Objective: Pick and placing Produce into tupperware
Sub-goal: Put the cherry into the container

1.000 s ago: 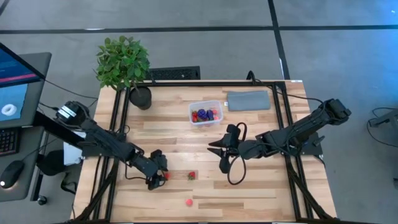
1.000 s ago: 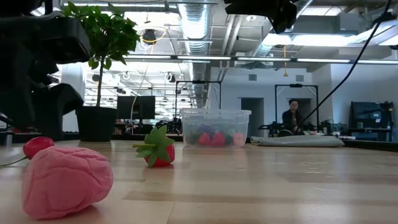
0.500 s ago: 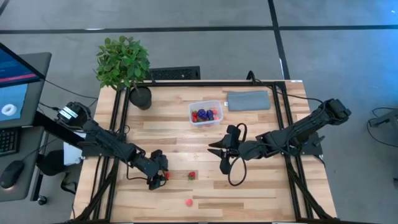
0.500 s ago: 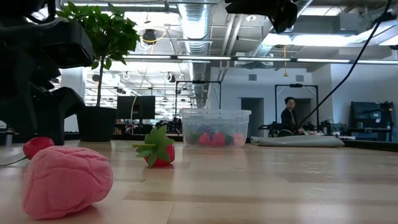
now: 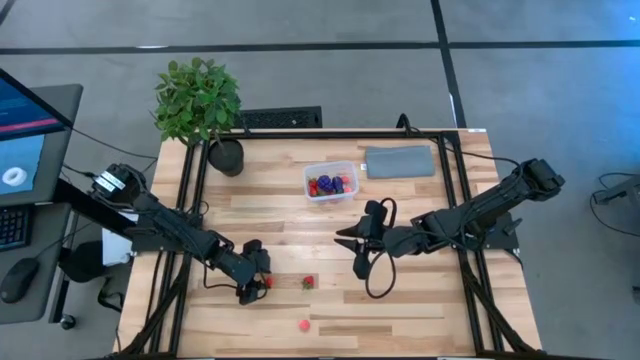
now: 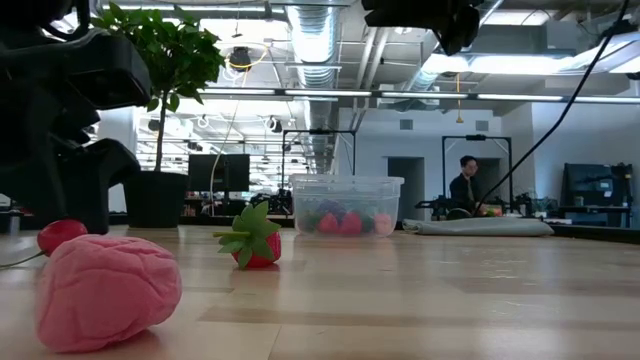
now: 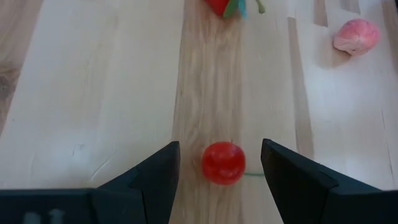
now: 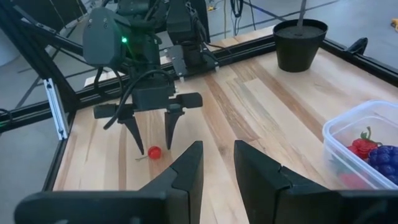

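the left pincer (image 7: 217,171) stands low over the worktop (image 5: 420,200) with its fingers apart, straddling a small red cherry (image 7: 223,163) so it can close on it. the right pincer (image 5: 347,236) waits mid-worktop, fingers slightly apart and empty. a strawberry (image 5: 308,282) and pink piece (image 5: 303,324) lie loose; the tupperware (image 5: 331,182) already holds several. no readable writing anywhere.

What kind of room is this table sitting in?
Most likely a robotics lab or workshop. Bare ducts and pipes run along the ceiling, a monitor and keyboard sit beside the wooden table, and a person works among metal frames in the background.
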